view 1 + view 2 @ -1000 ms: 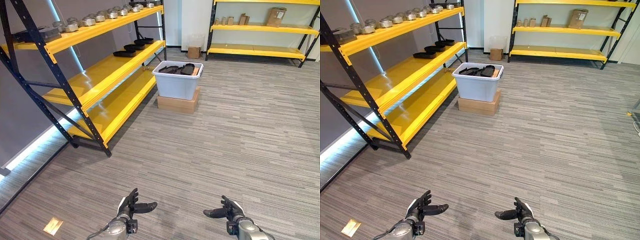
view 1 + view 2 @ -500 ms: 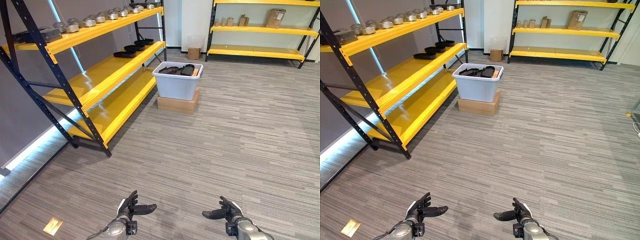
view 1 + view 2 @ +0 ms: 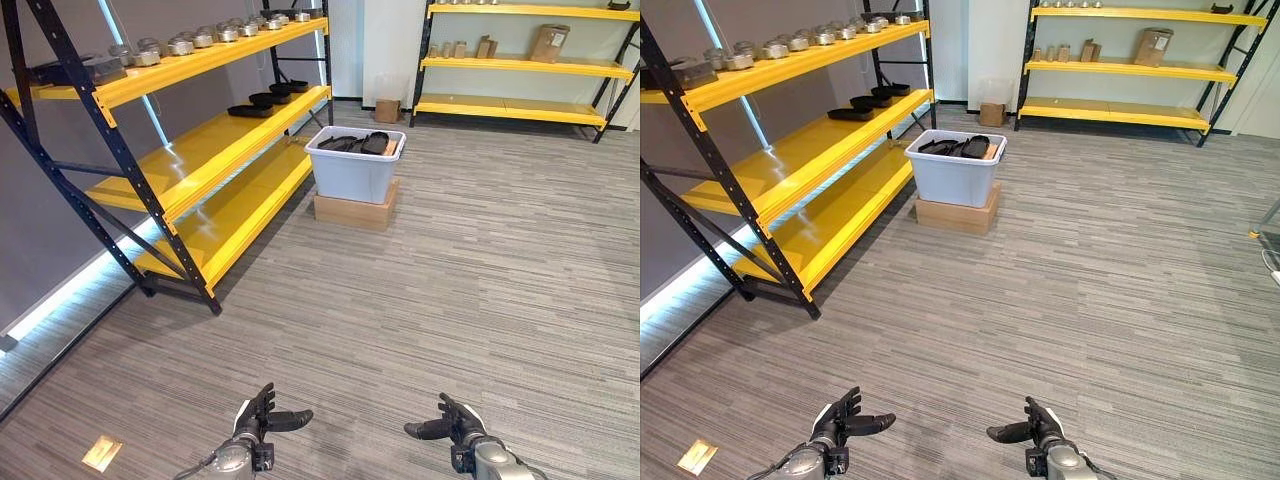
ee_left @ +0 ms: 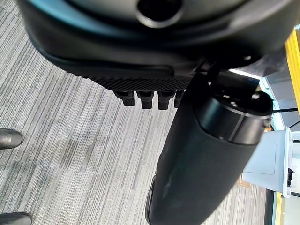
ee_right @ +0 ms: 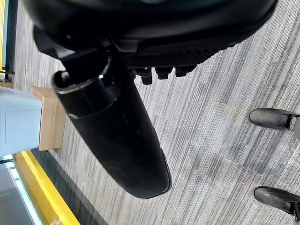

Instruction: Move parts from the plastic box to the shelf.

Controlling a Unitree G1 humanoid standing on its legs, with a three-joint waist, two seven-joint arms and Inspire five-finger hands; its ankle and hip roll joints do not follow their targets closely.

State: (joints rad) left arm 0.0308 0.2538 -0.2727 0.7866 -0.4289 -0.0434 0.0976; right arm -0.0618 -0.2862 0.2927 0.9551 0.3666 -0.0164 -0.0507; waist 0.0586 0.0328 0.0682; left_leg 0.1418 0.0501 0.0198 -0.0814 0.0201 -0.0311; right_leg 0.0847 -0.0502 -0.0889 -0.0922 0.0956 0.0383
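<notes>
A pale grey plastic box (image 3: pixel 354 165) stands on a low wooden block (image 3: pixel 353 210) beside the yellow shelf (image 3: pixel 215 150), far ahead of me. Dark flat parts (image 3: pixel 362 143) fill the box to its rim. More dark parts (image 3: pixel 262 99) lie on the shelf's middle level. My left hand (image 3: pixel 258 415) and right hand (image 3: pixel 452 424) hang low above the floor, well short of the box. Both are open, with straight fingers and the thumb out, and hold nothing. The box (image 4: pixel 269 161) also shows past the left hand's thumb (image 4: pixel 206 154), and the box (image 5: pixel 16 124) past the right hand's thumb (image 5: pixel 117 136).
Round metal parts (image 3: pixel 190 40) line the shelf's top level. A second yellow rack (image 3: pixel 520 70) with cardboard boxes stands along the back wall, with a small carton (image 3: pixel 387 105) on the floor near it. Grey striped floor lies between me and the box.
The whole view has shifted slightly, so the camera moved. Both hands stay open in the same pose.
</notes>
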